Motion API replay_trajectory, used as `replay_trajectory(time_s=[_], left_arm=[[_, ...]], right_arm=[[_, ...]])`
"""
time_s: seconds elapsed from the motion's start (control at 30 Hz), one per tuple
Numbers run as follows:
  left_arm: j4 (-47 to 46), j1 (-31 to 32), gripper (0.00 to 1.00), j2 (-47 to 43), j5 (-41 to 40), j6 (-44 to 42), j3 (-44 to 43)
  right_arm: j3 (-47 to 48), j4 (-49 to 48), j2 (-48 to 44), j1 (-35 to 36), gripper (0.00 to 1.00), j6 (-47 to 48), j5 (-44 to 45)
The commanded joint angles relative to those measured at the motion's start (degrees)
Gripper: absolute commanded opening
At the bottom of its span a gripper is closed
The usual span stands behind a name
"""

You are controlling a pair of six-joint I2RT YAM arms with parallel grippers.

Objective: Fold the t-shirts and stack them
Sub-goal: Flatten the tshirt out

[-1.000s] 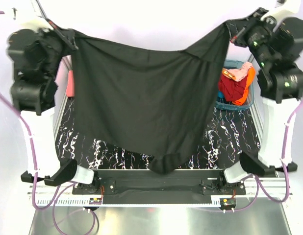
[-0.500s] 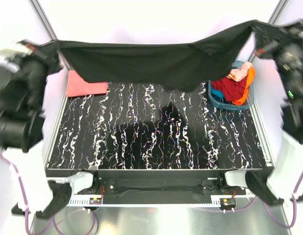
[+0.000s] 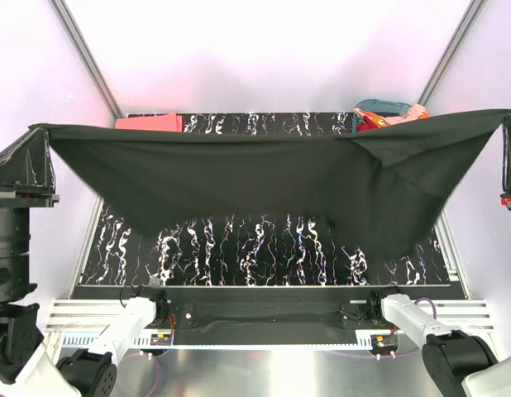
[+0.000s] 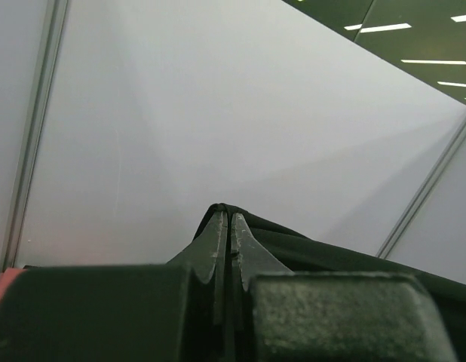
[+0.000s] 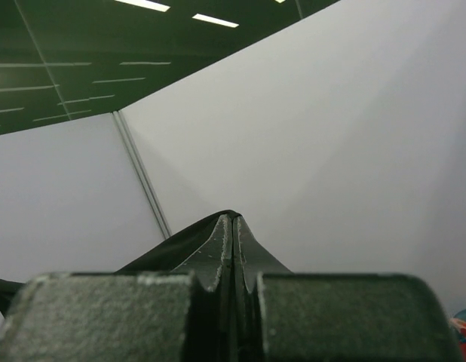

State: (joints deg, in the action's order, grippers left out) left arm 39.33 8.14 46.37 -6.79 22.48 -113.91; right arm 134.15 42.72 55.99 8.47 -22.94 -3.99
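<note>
A large black t-shirt [image 3: 264,182] hangs spread wide above the table, held taut by its top edge between both grippers. At the left edge of the top view my left gripper [image 3: 40,132] is shut on one corner. My right gripper [image 3: 507,122] is shut on the other corner at the right edge. In the left wrist view the fingertips [image 4: 220,226] pinch a fold of black cloth [image 4: 308,249]. The right wrist view shows the same, with the cloth [image 5: 173,245] trailing left from the right gripper [image 5: 233,220]. A coral-pink t-shirt [image 3: 148,122] lies at the table's back left, mostly hidden behind the black one.
A teal basket [image 3: 386,105] holding orange, red and pink clothes stands at the back right, partly hidden by the shirt. The black marbled table [image 3: 239,248] shows below the hanging cloth. Aluminium frame posts [image 3: 82,50] rise at both back corners.
Both arms have swung up and apart, toward the near side. The black shirt went from a deep sag over the table to a wide, taut spread.
</note>
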Motion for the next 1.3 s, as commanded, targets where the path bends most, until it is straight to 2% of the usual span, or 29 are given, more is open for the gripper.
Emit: replay_trajectory(time_s=[0.0,0.13,0.2,0.27,0.3,0.37,0.4,0.43,0.5,0.53,0.6,0.63,0.73,0.77,0.83,1.0,1.1,1.27], left_arm=[[-1.89,0.12,0.00,0.91,-1.03,0.02,1.32],[-1.89,0.12,0.00,3.72,-2.26,-0.24,1.05],[-3.55,0.12,0.00,4.34,-3.23,-0.33,4.99],[-5.39,0.12,0.00,4.26,-5.60,0.54,9.38],[-6.45,0.12,0.00,3.65,-6.21,1.16,15.58],[-10.56,0.12,0.02,2.68,-6.75,1.86,22.12],[-12.07,0.12,0.02,2.15,-6.75,2.13,29.81],[-13.04,0.12,0.03,1.71,-7.62,2.74,32.84],[-16.03,0.12,0.03,1.71,-8.33,3.45,39.52],[-17.35,0.12,0.04,2.32,-9.37,3.97,46.08],[-20.77,0.03,0.04,3.46,-10.78,3.98,51.65],[-24.70,0.03,0.04,5.73,-11.75,4.06,57.86],[-31.83,-1.37,0.03,11.97,-10.89,4.94,65.45],[-33.60,-2.51,0.00,17.91,-9.66,5.64,66.18],[-37.46,-3.22,0.00,23.91,-8.59,5.56,66.10],[-35.90,-6.29,0.00,43.32,-6.31,4.77,55.48],[-37.57,-7.35,0.00,48.53,-3.59,3.72,50.48],[-32.48,-8.05,0.00,58.56,-1.74,1.52,40.27]], right_arm=[[-0.21,0.79,3.33,-0.12,0.00,-2.46,0.56],[2.17,1.23,7.81,-0.12,0.00,-3.51,-0.14],[-1.50,-0.17,8.96,-0.21,0.00,-3.34,-0.40],[-9.75,-3.95,8.70,-0.21,0.00,-3.78,-0.49],[-12.74,-6.40,8.35,-0.21,0.00,-4.13,-0.49],[-22.49,-8.87,7.91,-0.12,0.00,-4.92,-0.58],[-26.18,-12.45,7.21,-0.21,0.00,-5.44,-0.76],[-34.40,-14.66,6.86,-0.12,0.00,-5.71,-1.19],[-41.39,-17.57,6.59,-0.12,0.00,-6.41,-1.29],[-48.21,-21.24,6.68,-0.21,0.00,-6.42,-1.55],[-54.40,-26.60,7.99,-0.12,0.00,-7.73,-1.64],[-58.69,-28.11,8.95,-0.12,0.00,-7.65,-1.72],[-64.25,-34.70,15.01,-0.03,0.00,-6.77,-1.55],[-64.53,-35.85,19.29,-0.12,0.00,-6.25,-1.72],[-63.05,-38.40,23.80,-0.12,0.00,-4.58,-1.90],[-54.88,-40.08,40.14,-0.12,0.00,-2.99,-3.65],[-48.65,-39.04,48.14,-0.21,0.00,-2.47,-5.06],[-38.63,-36.92,57.02,-0.12,0.00,-2.02,-5.33]])
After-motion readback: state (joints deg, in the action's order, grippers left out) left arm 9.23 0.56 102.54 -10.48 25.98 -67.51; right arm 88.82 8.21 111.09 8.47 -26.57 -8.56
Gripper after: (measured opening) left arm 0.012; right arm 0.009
